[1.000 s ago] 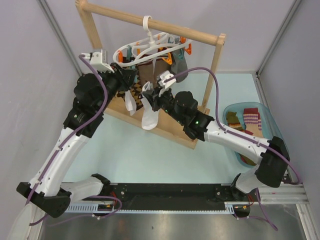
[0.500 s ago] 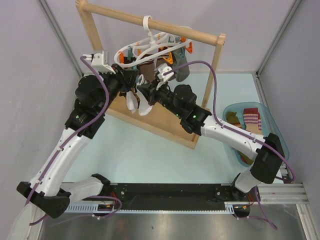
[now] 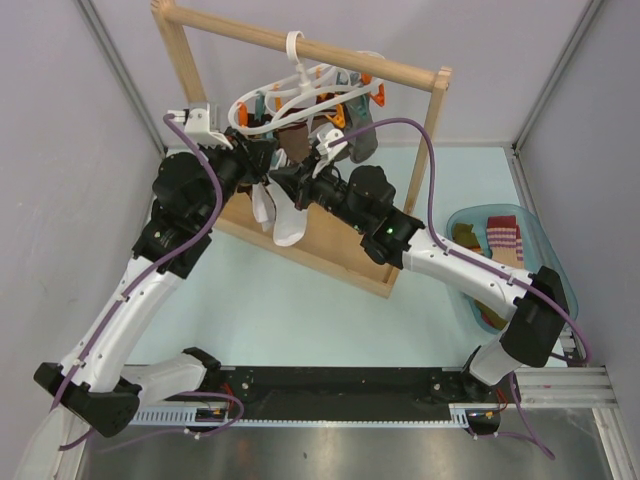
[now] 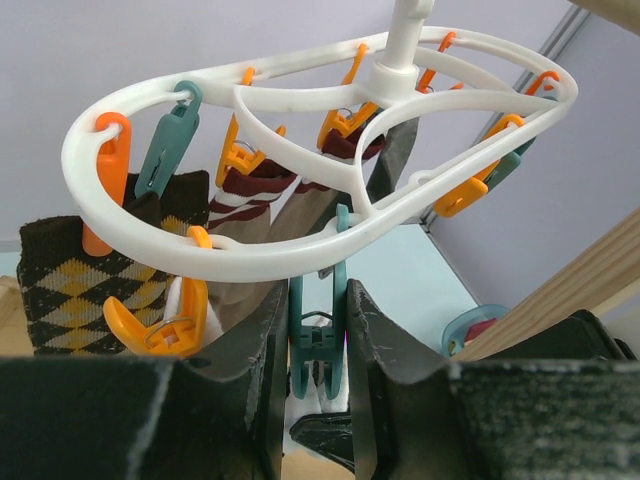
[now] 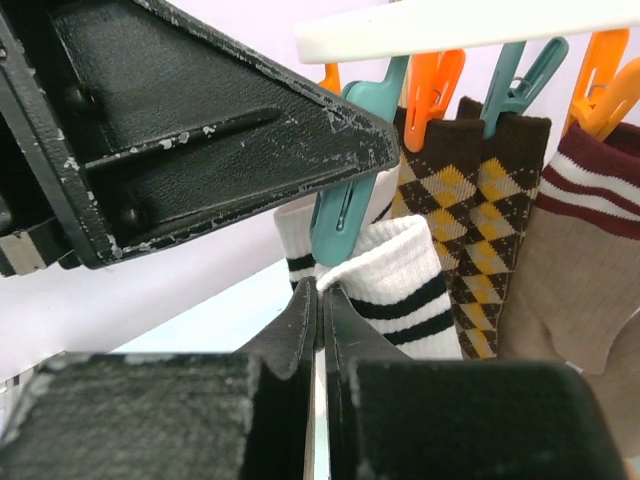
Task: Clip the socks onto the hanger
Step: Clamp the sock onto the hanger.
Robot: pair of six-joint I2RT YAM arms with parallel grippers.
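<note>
The white ringed hanger (image 3: 300,90) hangs by its hook from the wooden rack. In the left wrist view my left gripper (image 4: 318,335) is shut on a teal clip (image 4: 318,350) under the hanger's near rim (image 4: 300,262), squeezing its upper arms. My right gripper (image 5: 320,290) is shut on the cuff edge of a white black-striped sock (image 5: 410,285). It holds that cuff right at the lower end of the same teal clip (image 5: 350,205). I cannot tell whether the cuff is between the clip's tips. A brown argyle sock (image 5: 470,220) and a tan maroon-striped sock (image 5: 570,270) hang clipped alongside.
The wooden rack frame (image 3: 430,120) stands on its board (image 3: 330,250) across the back of the table. A blue basket (image 3: 540,250) at the right holds more socks (image 3: 503,237). Another white striped sock (image 3: 262,205) hangs beside the held one. Orange clips (image 4: 160,325) dangle close by.
My right arm has moved a little left and up, carrying the white striped sock closer to the teal clip. The left gripper has stayed on that clip.
</note>
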